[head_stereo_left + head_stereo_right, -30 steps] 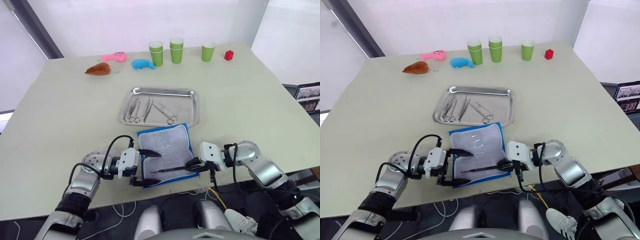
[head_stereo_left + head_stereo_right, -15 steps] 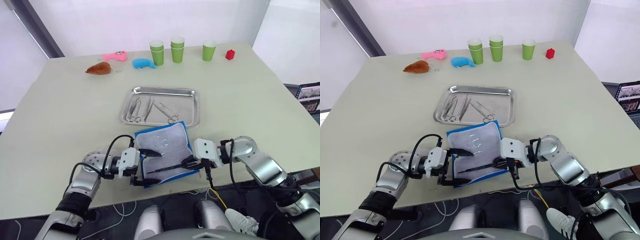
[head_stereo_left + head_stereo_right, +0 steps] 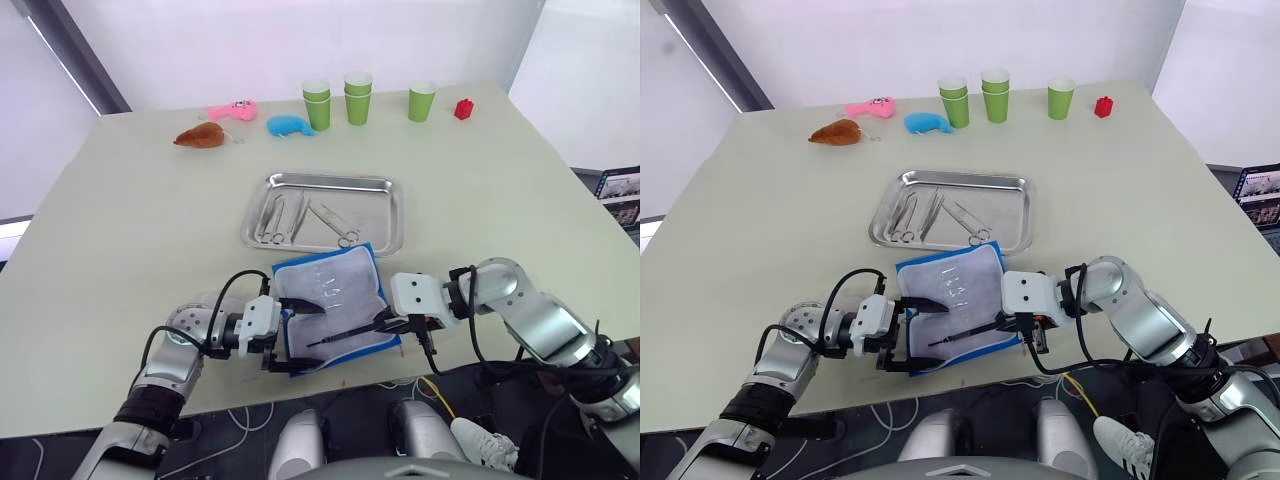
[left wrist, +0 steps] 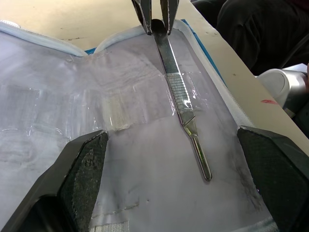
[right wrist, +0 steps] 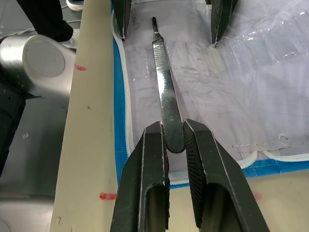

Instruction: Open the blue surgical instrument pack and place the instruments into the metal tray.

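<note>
One blue surgical instrument pack (image 3: 333,309), one metal tray (image 3: 395,214), three ring-handled instruments (image 3: 300,219) inside it, and one slim tool (image 5: 163,92) on the pack lining. Five green cups (image 3: 358,97) in three stacks, two of them doubled. Three small toys (image 3: 243,122), one red block (image 3: 464,109), two pincers (image 3: 899,335).

A pale bench (image 3: 130,230) carries everything. Along its far side lie a brown toy (image 3: 199,137), a pink toy (image 3: 231,111), a small blue plush (image 3: 288,125), three green cup stacks (image 3: 357,98) and a red block (image 3: 464,109). The metal tray (image 3: 384,186) sits mid-bench; the opened blue surgical instrument pack (image 3: 335,290) lies at the near edge.
</note>
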Action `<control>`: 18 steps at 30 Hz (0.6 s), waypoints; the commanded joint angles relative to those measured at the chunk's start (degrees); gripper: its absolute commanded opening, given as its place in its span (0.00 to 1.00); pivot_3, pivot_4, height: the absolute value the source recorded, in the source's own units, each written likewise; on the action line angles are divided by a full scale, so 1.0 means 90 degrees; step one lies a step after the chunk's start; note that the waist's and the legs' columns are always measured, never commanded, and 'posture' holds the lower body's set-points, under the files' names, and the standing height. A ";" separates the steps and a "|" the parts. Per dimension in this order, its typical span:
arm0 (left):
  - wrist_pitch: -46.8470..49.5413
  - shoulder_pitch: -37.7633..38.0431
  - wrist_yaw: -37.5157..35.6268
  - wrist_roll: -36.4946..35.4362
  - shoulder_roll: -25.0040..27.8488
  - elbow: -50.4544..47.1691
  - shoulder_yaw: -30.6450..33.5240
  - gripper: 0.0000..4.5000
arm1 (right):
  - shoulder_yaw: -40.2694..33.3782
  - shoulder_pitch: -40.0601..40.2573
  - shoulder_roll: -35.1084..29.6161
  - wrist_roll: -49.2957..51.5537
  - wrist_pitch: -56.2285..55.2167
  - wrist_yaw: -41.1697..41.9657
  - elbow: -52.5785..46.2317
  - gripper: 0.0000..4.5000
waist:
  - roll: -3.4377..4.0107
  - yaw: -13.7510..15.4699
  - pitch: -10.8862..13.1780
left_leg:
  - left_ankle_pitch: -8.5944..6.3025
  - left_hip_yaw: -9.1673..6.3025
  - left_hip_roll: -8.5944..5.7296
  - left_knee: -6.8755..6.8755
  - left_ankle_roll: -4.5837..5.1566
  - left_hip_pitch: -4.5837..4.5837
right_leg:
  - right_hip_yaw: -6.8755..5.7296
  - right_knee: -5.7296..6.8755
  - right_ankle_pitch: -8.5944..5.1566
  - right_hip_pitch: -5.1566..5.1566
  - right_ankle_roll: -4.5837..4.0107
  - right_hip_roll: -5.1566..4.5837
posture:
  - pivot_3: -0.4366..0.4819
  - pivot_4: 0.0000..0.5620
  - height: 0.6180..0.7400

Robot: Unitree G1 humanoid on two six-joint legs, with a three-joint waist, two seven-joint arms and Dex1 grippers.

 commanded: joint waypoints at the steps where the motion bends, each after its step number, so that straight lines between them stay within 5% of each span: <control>1: 0.0155 0.0356 0.0087 0.0674 0.0069 0.0548 -0.0381 1.00 | -0.0455 -0.0029 -0.0170 0.0191 -0.0179 0.0009 -0.0274 0.02 | 0.0000 0.0000 0.0000 | 0.0000 -0.0001 -0.0002 0.0000 0.0000 0.0000 | -0.0001 -0.0001 -0.0001 0.0000 0.0001 -0.0002 | 0.48 0.27 1.00; 18: 0.0137 0.0281 0.0051 0.0677 0.0053 0.0631 -0.0434 1.00 | -0.1786 0.0714 -0.1652 0.1017 -0.0994 0.0784 -0.0157 0.02 | 0.0017 -0.0004 0.0008 | -0.0001 -0.0089 -0.0051 -0.0003 -0.0001 -0.0003 | -0.0086 -0.0015 -0.0046 0.0049 0.0029 -0.0057 | 0.48 0.27 1.00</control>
